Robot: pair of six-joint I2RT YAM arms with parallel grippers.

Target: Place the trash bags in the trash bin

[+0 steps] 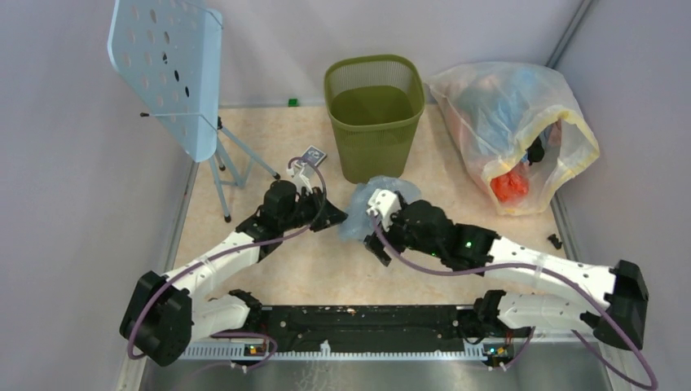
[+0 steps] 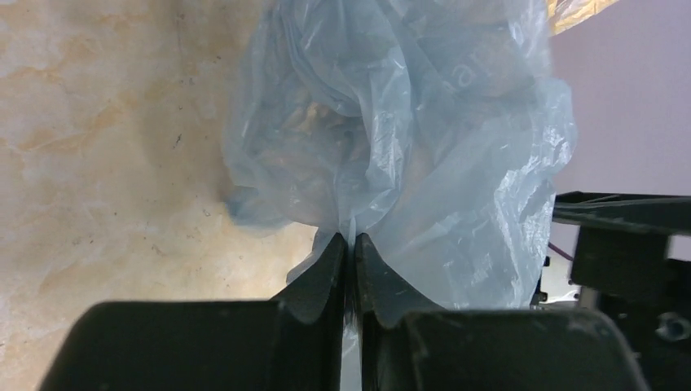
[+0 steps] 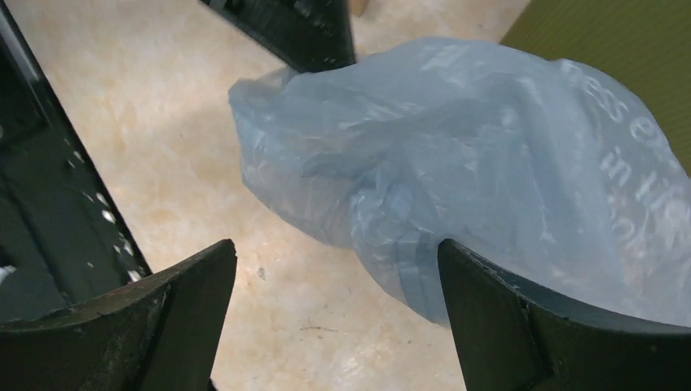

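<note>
A pale blue-grey crinkly trash bag (image 1: 367,210) hangs bunched above the beige table just in front of the olive-green mesh trash bin (image 1: 375,114). My left gripper (image 1: 338,218) is shut on the bag's left edge; in the left wrist view the jaws (image 2: 350,240) pinch a fold of the plastic (image 2: 407,147). My right gripper (image 1: 371,224) is open beside the bag. In the right wrist view (image 3: 336,248) the bag (image 3: 489,171) rests against its right finger (image 3: 505,318), with bare table between the fingers. White lettering shows on the bag.
A big clear-yellowish sack (image 1: 513,134) stuffed with coloured items stands right of the bin. A pale blue perforated music stand (image 1: 175,73) on a tripod stands at the back left. A small dark tag (image 1: 313,155) lies left of the bin.
</note>
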